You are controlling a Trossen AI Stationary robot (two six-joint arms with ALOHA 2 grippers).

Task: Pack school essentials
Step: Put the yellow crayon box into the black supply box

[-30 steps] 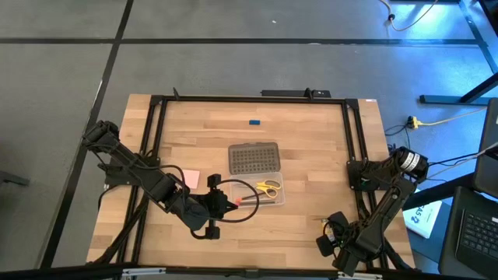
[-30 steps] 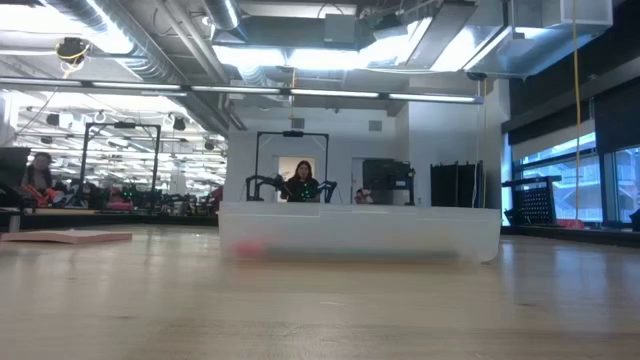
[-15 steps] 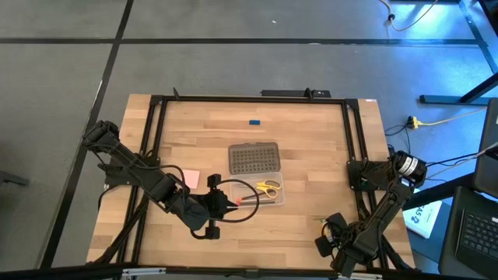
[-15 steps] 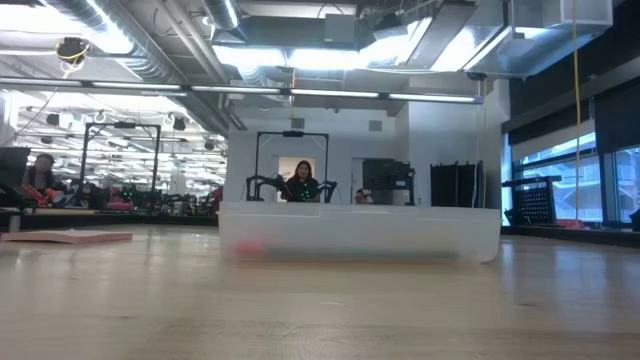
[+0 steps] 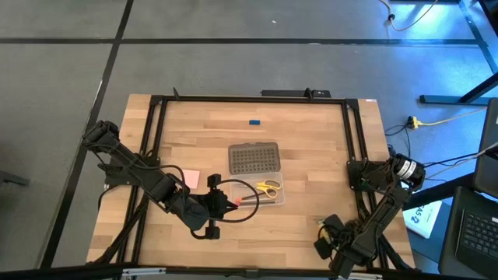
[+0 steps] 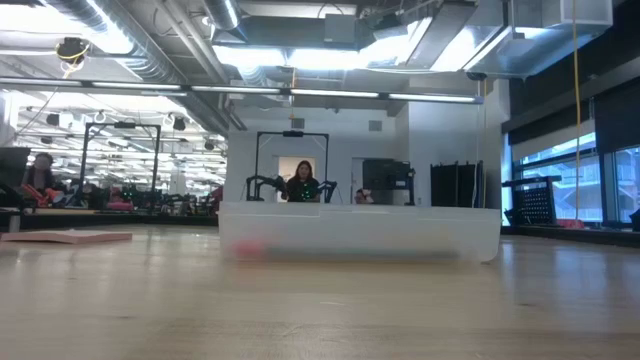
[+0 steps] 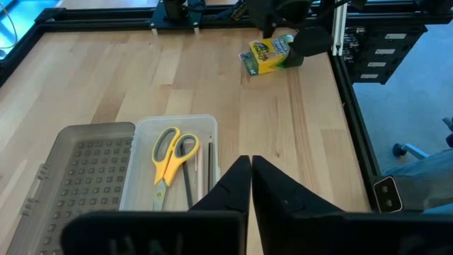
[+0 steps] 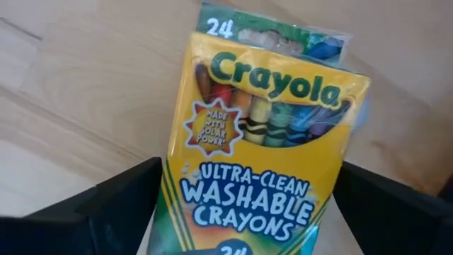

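Right gripper [image 8: 248, 212] sits at table's near right corner, fingers spread either side of green-and-yellow crayon box [image 8: 258, 152]. Left gripper [image 7: 249, 180], fingers closed and empty, hovers by clear plastic case [image 7: 141, 152].

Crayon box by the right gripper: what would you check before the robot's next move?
1. Crayon box sits between the open fingers of the right gripper: ok.
2. Case open, lid laid aside: ok.
3. Scissors already inside the case: ok.
4. Left gripper, shut at the case's edge, leaves room for the drop: cannot tell.
5. Blue block and pink pad packed: not ok, both on the table.
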